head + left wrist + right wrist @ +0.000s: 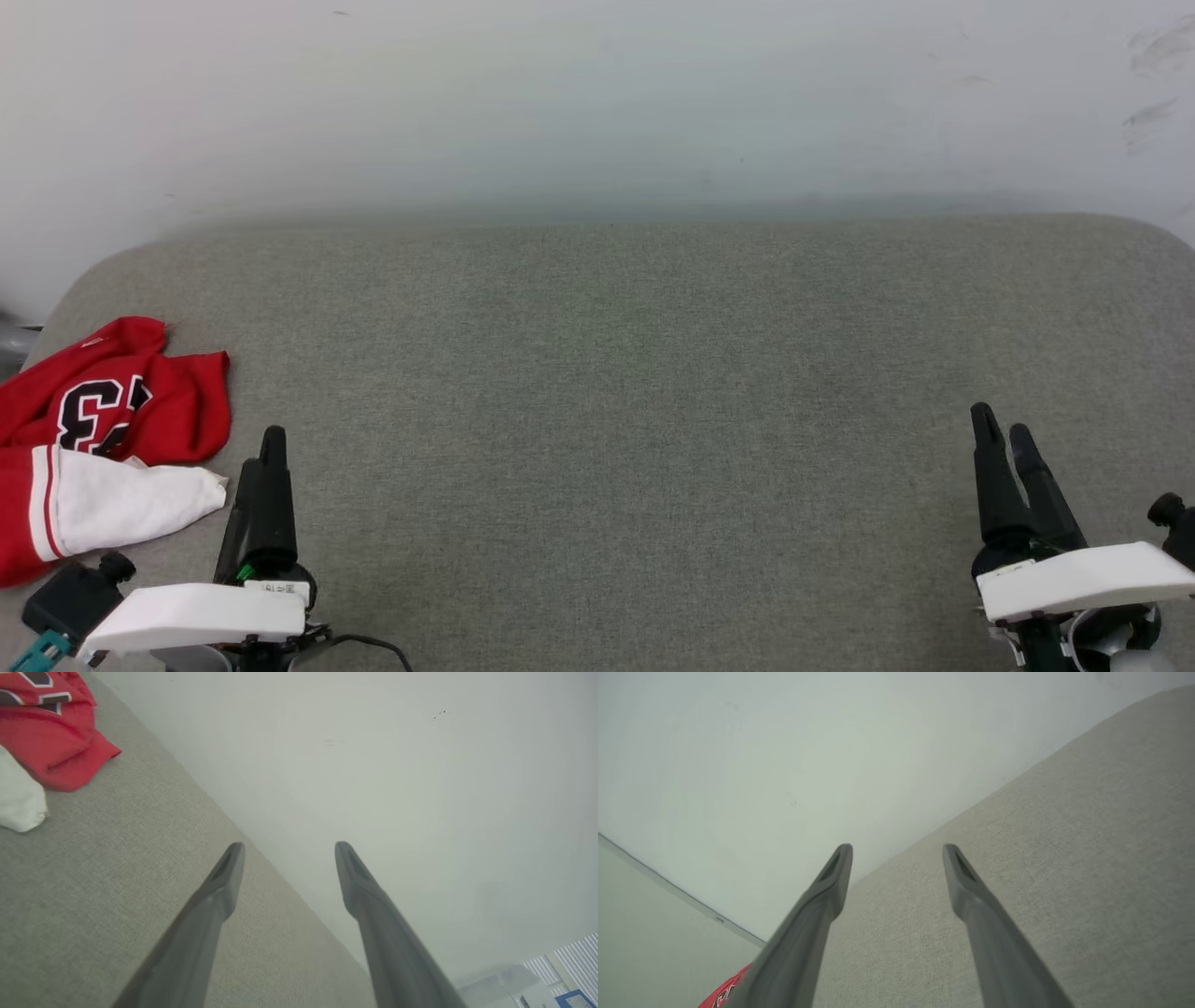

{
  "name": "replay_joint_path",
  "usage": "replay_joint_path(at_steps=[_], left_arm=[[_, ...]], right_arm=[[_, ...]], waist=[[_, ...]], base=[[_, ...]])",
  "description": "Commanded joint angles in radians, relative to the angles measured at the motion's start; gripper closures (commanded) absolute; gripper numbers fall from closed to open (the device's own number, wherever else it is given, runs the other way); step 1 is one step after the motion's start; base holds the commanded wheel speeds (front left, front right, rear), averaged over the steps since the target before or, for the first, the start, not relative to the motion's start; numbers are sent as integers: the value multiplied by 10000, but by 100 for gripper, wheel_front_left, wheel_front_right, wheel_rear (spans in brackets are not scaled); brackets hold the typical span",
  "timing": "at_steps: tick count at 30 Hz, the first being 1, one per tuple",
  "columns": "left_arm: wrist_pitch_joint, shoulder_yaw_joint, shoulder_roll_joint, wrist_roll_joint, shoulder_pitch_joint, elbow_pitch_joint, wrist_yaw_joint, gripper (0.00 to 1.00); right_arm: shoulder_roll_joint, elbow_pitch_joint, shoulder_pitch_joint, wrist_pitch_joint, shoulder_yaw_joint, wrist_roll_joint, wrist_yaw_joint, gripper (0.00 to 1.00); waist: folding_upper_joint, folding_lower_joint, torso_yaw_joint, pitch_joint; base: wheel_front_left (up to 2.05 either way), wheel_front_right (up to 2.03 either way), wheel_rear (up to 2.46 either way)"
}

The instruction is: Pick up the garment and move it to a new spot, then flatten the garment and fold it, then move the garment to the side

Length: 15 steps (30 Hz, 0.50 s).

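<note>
- Head view. A grey woven surface (616, 373) with rounded far corners fills the foreground and meets a plain pale wall (597, 93) behind. The left pincer (273, 443) stands edge-on at the lower left, so its gap cannot be read here. The right pincer (999, 422) at the lower right has its two dark fingers parted and empty. The garment (112, 411) lies crumpled on the surface just outboard of the left pincer, red with a black, white-outlined numeral. Its white sleeve reaches close beside that pincer's finger without touching it. The garment is well apart from the right pincer.
- Left wrist view. The left pincer (289, 845) is spread wide and holds nothing. The surface (93, 882) lies under its left finger and the wall (397, 765) beyond its right finger. The garment (51, 742) sits in the upper left corner, ahead and to the left of the fingertips and apart from them.
- Right wrist view. The right pincer (897, 847) is spread wide and empty over the surface (1064, 858), with the wall (784, 742) beyond. A red scrap of the garment (724, 994) shows at the bottom edge, beside the base of the left finger.
</note>
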Motion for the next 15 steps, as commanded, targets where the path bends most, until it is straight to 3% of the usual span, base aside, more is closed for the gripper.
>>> replay_joint_path(at_steps=[1,6,15], left_arm=[[-109,-43,24,524,20,-341,-24,0],[-269,-407,24,2085,124,-898,-14,0],[-532,-1356,26,4499,280,-1423,681,0]], right_arm=[[-2,-274,-31,-112,74,-597,-1,0],[-1,-541,41,-267,36,-1886,-1,0],[0,-674,145,-531,71,-3570,-2,0]], waist=[[-1,0,-6,7],[-1,0,-35,20],[-1,0,-106,44]], base=[[0,0,0],[0,0,0],[0,0,0]])
